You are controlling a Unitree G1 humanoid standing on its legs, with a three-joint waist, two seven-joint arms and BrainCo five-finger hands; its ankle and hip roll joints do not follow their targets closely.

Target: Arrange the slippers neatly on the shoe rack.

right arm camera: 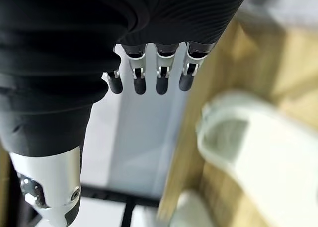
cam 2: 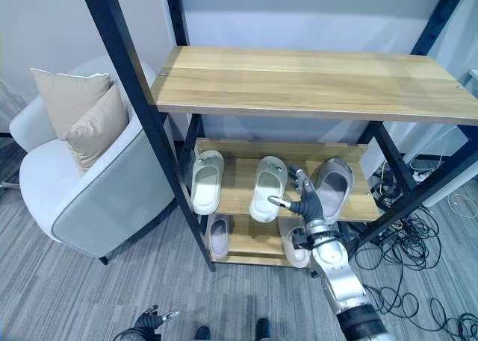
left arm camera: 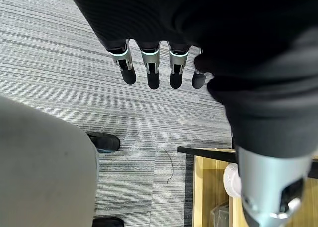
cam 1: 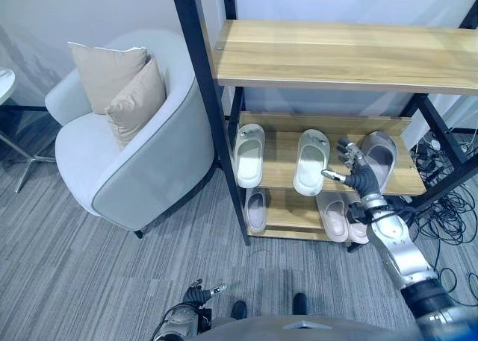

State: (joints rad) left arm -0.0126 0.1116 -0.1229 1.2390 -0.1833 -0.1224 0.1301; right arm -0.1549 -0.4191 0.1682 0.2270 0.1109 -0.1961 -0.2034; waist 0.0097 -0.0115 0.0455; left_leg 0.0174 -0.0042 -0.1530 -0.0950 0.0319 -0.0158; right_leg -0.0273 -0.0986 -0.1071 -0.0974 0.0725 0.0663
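Right hand [cam 1: 357, 173] open, empty, between slippers [cam 1: 311, 160] on shoe rack [cam 1: 278, 162].

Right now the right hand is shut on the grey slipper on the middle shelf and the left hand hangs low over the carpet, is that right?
Not quite: the right hand is open and holds nothing, raised before the grey slipper, as the right wrist view shows. The left hand does hang low over the carpet.

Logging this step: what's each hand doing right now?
Left hand: open, empty, low over the floor.
Right hand: open, empty, at the rack between two slippers.
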